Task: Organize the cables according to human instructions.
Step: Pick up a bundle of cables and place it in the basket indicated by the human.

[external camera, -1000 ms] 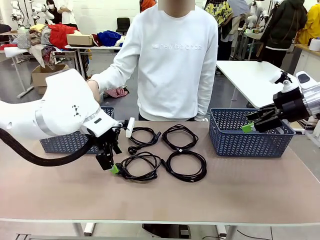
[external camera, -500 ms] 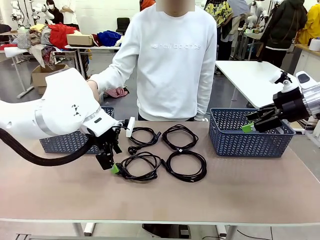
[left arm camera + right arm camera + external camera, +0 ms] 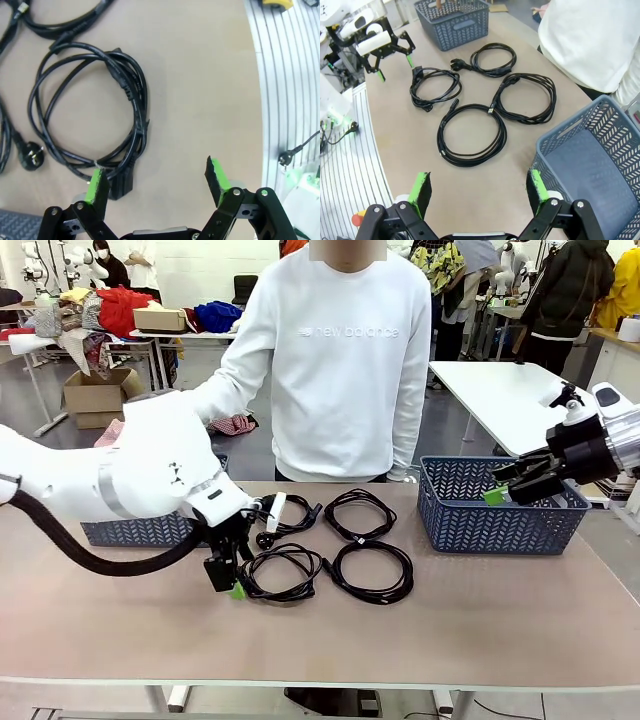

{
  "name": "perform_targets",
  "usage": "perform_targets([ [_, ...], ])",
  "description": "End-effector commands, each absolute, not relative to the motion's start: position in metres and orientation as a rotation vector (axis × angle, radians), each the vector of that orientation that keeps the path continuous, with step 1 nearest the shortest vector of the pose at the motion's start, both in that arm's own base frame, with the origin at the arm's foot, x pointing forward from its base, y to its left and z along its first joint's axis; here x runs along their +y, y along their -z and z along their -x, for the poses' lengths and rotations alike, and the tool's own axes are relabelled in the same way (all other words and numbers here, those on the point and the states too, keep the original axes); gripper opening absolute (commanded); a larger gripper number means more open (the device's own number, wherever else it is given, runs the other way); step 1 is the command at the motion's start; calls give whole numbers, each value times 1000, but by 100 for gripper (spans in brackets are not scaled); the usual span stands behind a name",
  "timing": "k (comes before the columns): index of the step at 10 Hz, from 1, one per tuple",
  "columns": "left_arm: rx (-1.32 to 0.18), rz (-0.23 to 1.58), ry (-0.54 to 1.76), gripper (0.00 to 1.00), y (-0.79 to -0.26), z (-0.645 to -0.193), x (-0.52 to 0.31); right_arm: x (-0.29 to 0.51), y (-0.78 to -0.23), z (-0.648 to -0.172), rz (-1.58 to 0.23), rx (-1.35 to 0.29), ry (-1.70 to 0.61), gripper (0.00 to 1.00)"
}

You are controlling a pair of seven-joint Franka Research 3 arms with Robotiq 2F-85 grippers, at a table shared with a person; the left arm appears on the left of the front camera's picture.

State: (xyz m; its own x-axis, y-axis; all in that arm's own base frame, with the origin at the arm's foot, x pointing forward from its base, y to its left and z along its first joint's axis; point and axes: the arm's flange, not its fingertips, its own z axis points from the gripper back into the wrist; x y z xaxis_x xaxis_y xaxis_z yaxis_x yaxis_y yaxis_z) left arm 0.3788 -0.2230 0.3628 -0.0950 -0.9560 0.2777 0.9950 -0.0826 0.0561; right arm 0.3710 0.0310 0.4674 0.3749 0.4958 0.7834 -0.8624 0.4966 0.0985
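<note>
Four black cable coils lie in a square mid-table: back left point(image 3: 290, 499), back right point(image 3: 385, 510), front left point(image 3: 300, 592) and front right point(image 3: 405, 565). My left gripper point(image 3: 228, 580) hangs open, low over the left edge of the front-left coil. In the left wrist view that coil point(image 3: 141, 95) lies up and to the left of the open gripper point(image 3: 157, 180), and one green fingertip point(image 3: 96, 182) sits by its chunky plug point(image 3: 120, 184). My right gripper point(image 3: 500, 492) is open, holding nothing, above the right basket. The right wrist view looks past it point(image 3: 479, 187) to the front-right coil point(image 3: 441, 135).
A blue basket point(image 3: 500, 530) stands at the table's right, another blue basket point(image 3: 130, 532) at the left behind my left arm. A person in a white sweatshirt point(image 3: 340, 360) stands at the far edge behind the cables. The near strip of the table is bare.
My left arm has swung right and a little down, bringing its open gripper closer over the front-left coil. The right arm and the cables have not moved.
</note>
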Motion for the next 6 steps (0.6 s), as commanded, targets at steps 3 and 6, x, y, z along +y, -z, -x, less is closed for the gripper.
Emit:
perform_targets([
  [3,-191,176,1719,100,-347,-396,-246,31,-465,-376,-562,-805,-949,100],
  [6,-160,160,1727,100,-332,-398,-256,31,-465,-376,-562,-805,-949,100],
])
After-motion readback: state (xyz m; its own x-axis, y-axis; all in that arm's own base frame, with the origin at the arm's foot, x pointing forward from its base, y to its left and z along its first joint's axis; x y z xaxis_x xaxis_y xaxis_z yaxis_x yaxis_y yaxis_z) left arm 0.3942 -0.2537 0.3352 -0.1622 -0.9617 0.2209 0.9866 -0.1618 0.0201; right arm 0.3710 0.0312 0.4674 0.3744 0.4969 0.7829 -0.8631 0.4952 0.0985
